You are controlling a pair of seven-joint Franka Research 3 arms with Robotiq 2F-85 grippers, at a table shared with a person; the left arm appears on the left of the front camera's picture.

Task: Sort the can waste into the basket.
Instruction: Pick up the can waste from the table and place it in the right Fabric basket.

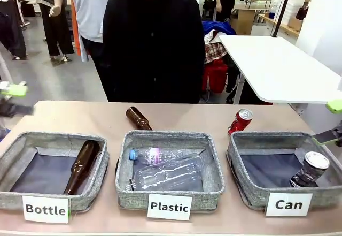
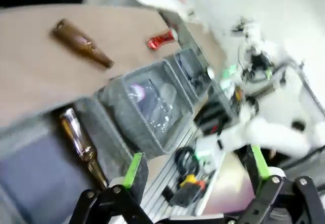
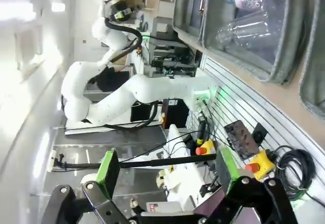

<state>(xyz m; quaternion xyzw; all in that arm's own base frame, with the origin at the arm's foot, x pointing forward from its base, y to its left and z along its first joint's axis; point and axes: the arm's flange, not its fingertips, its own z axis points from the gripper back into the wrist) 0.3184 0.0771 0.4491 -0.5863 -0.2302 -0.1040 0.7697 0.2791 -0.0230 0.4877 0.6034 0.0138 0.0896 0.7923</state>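
A crushed red can (image 1: 241, 121) stands on the table just behind the far left corner of the grey basket (image 1: 278, 135) labelled "Can". Inside that basket, near its right wall, leans a grey-black can (image 1: 311, 169) with a silver lid. My right gripper (image 1: 331, 121) hovers open at the right edge, above the basket's right side, holding nothing. My left gripper (image 1: 13, 99) is open at the far left edge, above the table. In the left wrist view the left gripper (image 2: 195, 168) is open, with the red can (image 2: 160, 39) far off. The right gripper (image 3: 167, 168) also stands open and empty.
A brown bottle (image 1: 138, 118) lies on the table behind the "Plastic" basket (image 1: 168, 137), which holds clear bottles. The "Bottle" basket (image 1: 53, 137) holds another brown bottle (image 1: 82, 166). A person in black stands at the far side.
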